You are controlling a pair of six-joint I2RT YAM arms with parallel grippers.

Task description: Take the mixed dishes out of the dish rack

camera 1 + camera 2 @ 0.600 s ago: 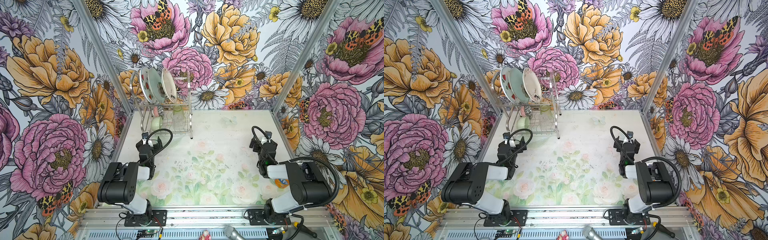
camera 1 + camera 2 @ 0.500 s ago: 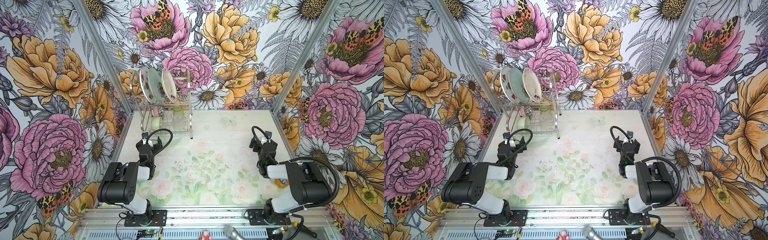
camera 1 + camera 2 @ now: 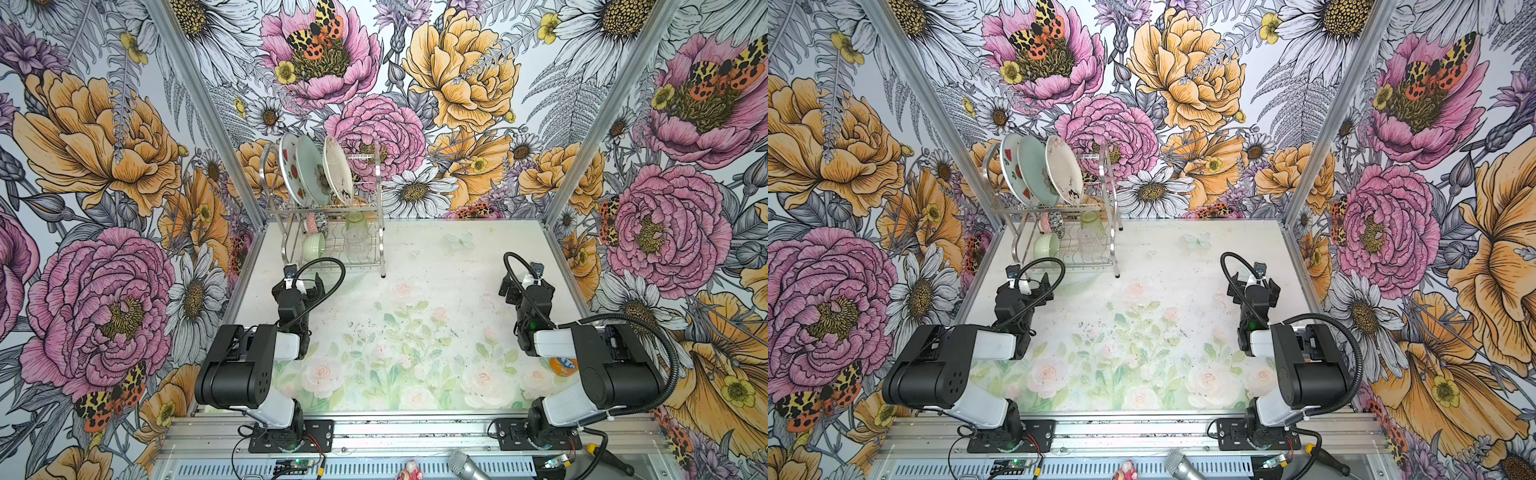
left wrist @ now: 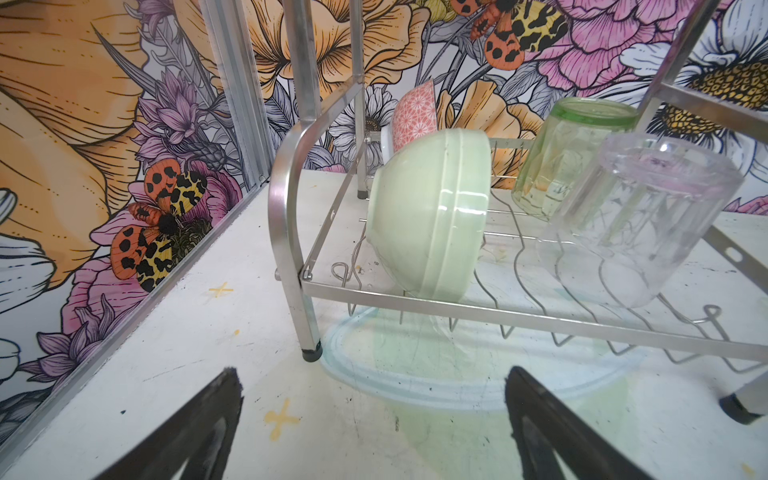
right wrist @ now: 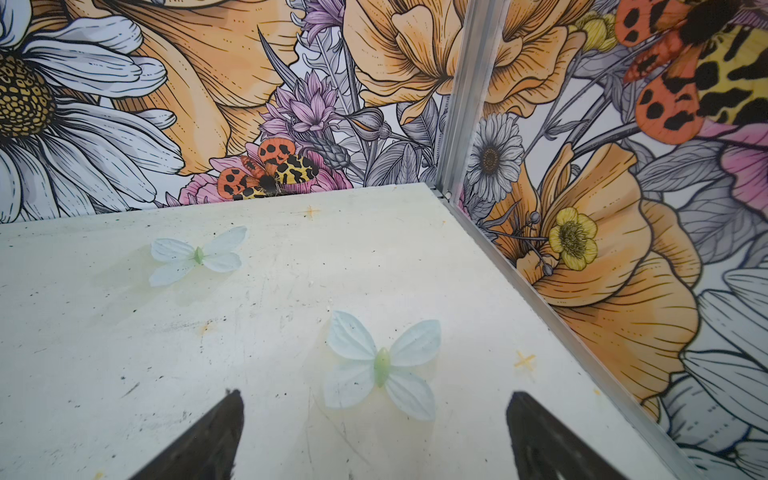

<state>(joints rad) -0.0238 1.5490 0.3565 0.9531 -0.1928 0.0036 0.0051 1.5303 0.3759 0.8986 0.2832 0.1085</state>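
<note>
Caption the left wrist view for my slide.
Open left gripper faces dish rack holding pale green bowl, pink patterned bowl, green tumbler, clear tumbler.

Two high front views sharing the whole table (image 3: 436, 266); wrist views low, close.

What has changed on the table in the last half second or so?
Nothing visibly moved. The left gripper and right gripper stay open and empty, short of the dish rack; the plates, pale green bowl and clear tumbler remain in it.
</note>
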